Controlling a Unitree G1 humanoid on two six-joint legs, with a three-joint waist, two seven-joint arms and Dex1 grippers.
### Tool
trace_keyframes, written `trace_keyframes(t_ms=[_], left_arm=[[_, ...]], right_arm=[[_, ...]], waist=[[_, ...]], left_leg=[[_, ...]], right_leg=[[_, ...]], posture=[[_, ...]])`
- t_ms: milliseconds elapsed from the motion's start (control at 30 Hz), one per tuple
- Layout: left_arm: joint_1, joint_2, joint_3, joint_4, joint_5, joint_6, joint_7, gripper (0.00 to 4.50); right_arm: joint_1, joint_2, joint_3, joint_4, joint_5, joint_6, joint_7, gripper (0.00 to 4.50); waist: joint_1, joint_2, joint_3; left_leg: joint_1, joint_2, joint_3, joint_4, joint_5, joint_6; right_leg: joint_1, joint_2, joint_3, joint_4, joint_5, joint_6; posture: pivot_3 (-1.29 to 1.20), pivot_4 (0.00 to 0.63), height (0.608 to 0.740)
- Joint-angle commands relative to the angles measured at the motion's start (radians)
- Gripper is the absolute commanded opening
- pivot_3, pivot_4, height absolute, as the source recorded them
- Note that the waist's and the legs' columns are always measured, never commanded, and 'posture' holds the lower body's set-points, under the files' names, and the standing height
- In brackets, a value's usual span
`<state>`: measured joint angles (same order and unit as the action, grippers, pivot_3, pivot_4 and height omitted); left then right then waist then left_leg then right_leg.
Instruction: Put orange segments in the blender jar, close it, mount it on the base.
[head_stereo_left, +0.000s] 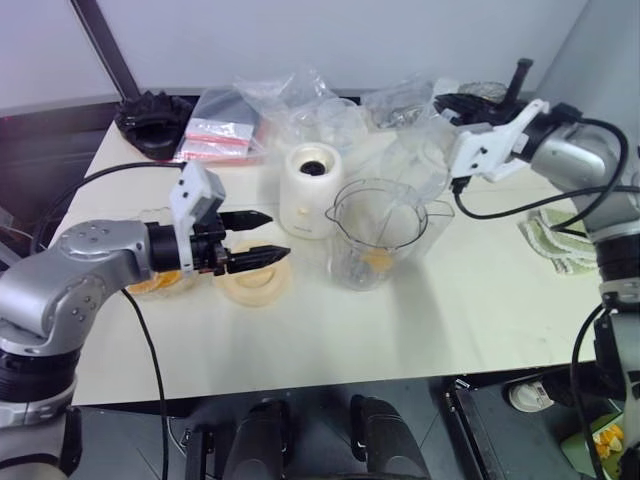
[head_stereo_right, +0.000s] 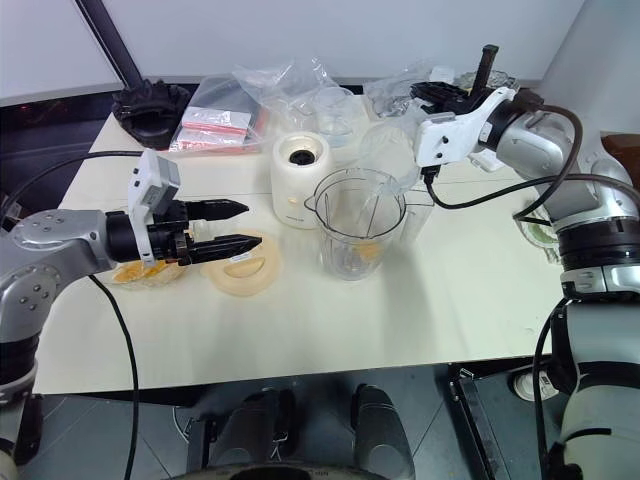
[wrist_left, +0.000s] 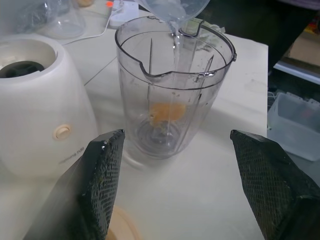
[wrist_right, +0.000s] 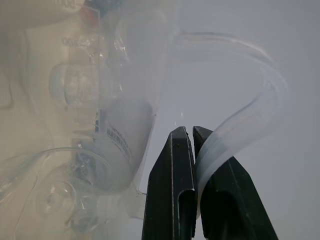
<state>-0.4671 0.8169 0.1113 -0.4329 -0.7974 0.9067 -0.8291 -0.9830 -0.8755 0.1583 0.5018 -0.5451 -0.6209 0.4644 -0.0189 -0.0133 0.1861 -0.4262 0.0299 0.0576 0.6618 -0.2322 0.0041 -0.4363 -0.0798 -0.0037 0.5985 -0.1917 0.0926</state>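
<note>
The blender jar (head_stereo_left: 378, 232) stands upright and lidless on the cream table, right of the base (head_stereo_left: 312, 188). An orange segment (wrist_left: 165, 112) lies at the jar's bottom. More orange segments (head_stereo_left: 158, 284) sit in a shallow dish at the left. My left gripper (head_stereo_left: 276, 236) hovers open and empty over the flat cream-yellow lid (head_stereo_left: 256, 284), pointing toward the jar. My right gripper (wrist_right: 189, 131) is shut on the handle of a clear measuring cup (head_stereo_left: 415, 160). The cup is tilted above the jar's rim, and a thin clear stream appears to run into the jar.
Clear plastic bags (head_stereo_left: 290, 100) and a red-and-white packet (head_stereo_left: 218, 135) crowd the table's back edge. A black holder (head_stereo_left: 152, 118) sits at the back left. A folded cloth (head_stereo_left: 552, 240) lies at the right edge. Bare tabletop (head_stereo_left: 400, 330) spreads in front of the jar.
</note>
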Motion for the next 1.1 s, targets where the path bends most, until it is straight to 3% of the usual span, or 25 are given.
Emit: trace_keyframes(t_ms=[33,300,433,567,800,1100], left_arm=[[-0.018,-0.001,0.011,-0.011,-0.004,-0.017,-0.002,3.51],[-0.026,-0.005,0.009,-0.008,-0.012,-0.009,-0.002,3.51],[-0.031,-0.006,0.005,-0.003,-0.012,-0.009,-0.006,3.51],[-0.047,-0.025,0.002,0.003,-0.022,-0.002,0.002,3.51],[-0.048,-0.023,-0.010,-0.025,-0.042,0.024,-0.005,3.51],[-0.069,-0.038,-0.024,-0.007,-0.031,0.019,-0.009,3.51]], right_arm=[[-0.039,-0.015,-0.030,-0.007,0.032,0.015,-0.014,0.07],[-0.012,0.002,-0.084,-0.032,0.143,0.117,0.000,0.07],[0.012,0.036,-0.146,-0.064,0.255,0.263,0.018,0.07],[0.042,0.102,-0.286,-0.124,0.421,0.531,-0.011,0.07],[0.153,0.223,-0.562,-0.268,0.608,0.916,-0.228,0.07],[0.415,0.334,-0.747,-0.252,0.728,0.873,-0.359,0.07]], waist=[[0.000,0.000,0.000],[0.001,0.000,0.000],[0.001,0.000,0.000],[0.004,0.000,0.000],[0.009,0.000,0.000],[-0.001,0.001,0.000]], left_leg=[[0.000,0.000,0.000,0.000,0.000,0.000],[0.000,0.000,0.000,0.000,0.000,0.000],[0.000,0.000,0.000,0.000,0.000,0.000],[0.000,0.000,0.000,0.001,0.000,0.000],[0.000,0.000,-0.001,0.001,0.000,0.000],[0.001,0.000,-0.001,0.001,0.000,0.000]], right_leg=[[0.000,0.000,0.000,0.000,0.000,0.000],[0.000,0.000,0.000,0.000,0.000,0.000],[0.000,0.000,0.000,0.000,0.000,0.000],[0.000,0.000,0.000,0.001,0.000,0.000],[0.001,0.000,0.000,0.001,0.000,0.000],[0.002,0.001,0.000,0.001,0.000,0.000]], posture=[[0.00,0.150,0.740],[0.00,0.150,0.740],[0.00,0.150,0.740],[0.00,0.150,0.740],[0.00,0.150,0.740],[0.00,0.150,0.740]])
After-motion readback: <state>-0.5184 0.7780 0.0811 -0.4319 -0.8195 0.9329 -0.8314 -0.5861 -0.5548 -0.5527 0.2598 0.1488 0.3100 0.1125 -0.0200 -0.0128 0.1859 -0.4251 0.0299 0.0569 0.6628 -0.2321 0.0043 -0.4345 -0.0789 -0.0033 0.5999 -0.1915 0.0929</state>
